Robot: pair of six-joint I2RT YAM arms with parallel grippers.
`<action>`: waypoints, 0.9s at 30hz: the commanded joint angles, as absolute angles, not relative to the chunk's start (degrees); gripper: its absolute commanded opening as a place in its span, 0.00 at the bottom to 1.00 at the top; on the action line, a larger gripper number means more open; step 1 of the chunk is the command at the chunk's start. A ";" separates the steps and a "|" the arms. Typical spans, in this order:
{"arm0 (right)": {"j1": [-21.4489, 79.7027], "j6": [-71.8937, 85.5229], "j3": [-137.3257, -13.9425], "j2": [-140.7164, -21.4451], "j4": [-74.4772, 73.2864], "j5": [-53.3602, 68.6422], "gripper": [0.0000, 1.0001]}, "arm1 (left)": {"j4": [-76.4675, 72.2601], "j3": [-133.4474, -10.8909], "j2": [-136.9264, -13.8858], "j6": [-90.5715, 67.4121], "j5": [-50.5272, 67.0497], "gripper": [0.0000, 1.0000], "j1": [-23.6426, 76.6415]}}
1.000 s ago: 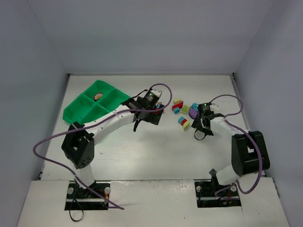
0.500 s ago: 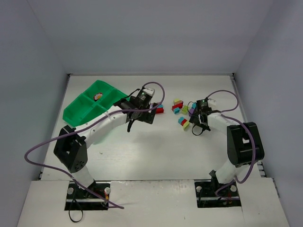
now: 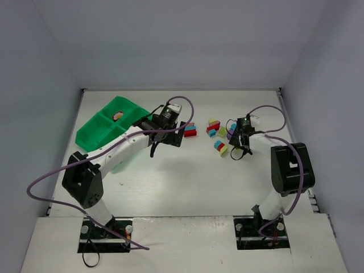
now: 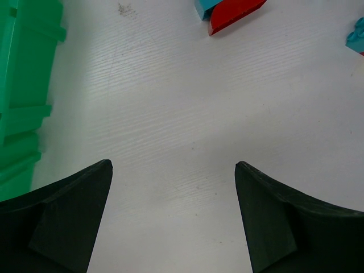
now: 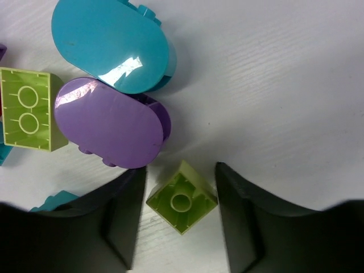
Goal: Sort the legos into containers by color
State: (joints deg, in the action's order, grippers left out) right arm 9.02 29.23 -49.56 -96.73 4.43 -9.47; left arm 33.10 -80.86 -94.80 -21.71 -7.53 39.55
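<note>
The green tray [image 3: 94, 135] lies at the far left, its edge in the left wrist view [image 4: 25, 85]; one small piece [image 3: 118, 115] lies in a far compartment. My left gripper [image 3: 169, 138] [image 4: 173, 165] is open and empty over bare table, left of a red and cyan brick pair [image 3: 190, 132] [image 4: 233, 14]. My right gripper [image 3: 235, 148] [image 5: 180, 168] is closing on a small yellow-green brick [image 5: 182, 199], upside down, its corners touching both fingers. Just beyond lie a purple oval piece [image 5: 111, 122] [image 3: 229, 135], a cyan oval piece [image 5: 108, 42] and a yellow-green brick [image 5: 28, 108].
More legos lie loose right of centre: a red, yellow-green and cyan group [image 3: 212, 127] and a cyan, red and yellow-green group [image 3: 220, 147]. Grey walls close the table at the back and both sides. Purple cables loop over both arms.
My left gripper has shifted a little left, away from the red and cyan pair. My right gripper has moved farther back into the legos, beside the purple oval piece.
</note>
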 commanded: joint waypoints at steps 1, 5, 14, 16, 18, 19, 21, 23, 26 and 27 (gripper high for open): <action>8.70 29.27 -50.98 -97.30 5.62 -9.84 0.44 | 32.17 -81.56 -91.49 -21.97 -8.00 0.82 39.11; 8.79 29.44 -49.75 -95.89 5.36 -9.58 0.26 | 32.61 -81.56 -91.06 -21.71 -8.52 0.82 39.02; 10.28 26.99 -49.66 -87.11 2.55 -9.23 0.00 | 31.20 -81.56 -90.35 -22.94 -3.97 0.81 38.14; 10.28 26.81 -49.75 -85.78 1.85 -8.88 0.00 | 29.80 -81.21 -90.44 -23.73 -2.82 0.81 38.14; 10.28 26.54 -50.27 -85.08 0.80 -8.00 0.00 | 29.18 -81.21 -90.53 -24.34 -1.59 0.81 38.14; 10.37 26.46 -50.45 -84.73 0.53 -7.56 0.00 | 29.01 -81.38 -90.44 -24.43 -0.89 0.81 38.23; 11.51 26.80 -50.89 -82.63 0.26 -6.07 0.00 | 27.78 -81.30 -89.83 -25.31 1.91 0.81 38.32; 13.26 28.29 -51.24 -80.87 0.26 -4.14 0.00 | 25.59 -80.60 -89.13 -27.14 4.29 0.81 38.41; 14.67 31.89 -52.29 -77.44 -1.39 -1.94 0.00 | 19.27 -78.32 -87.72 -31.10 9.22 0.81 38.58; 15.03 34.78 -52.56 -75.69 -1.49 -0.63 0.00 | 15.16 -77.53 -87.37 -34.07 10.27 0.81 38.76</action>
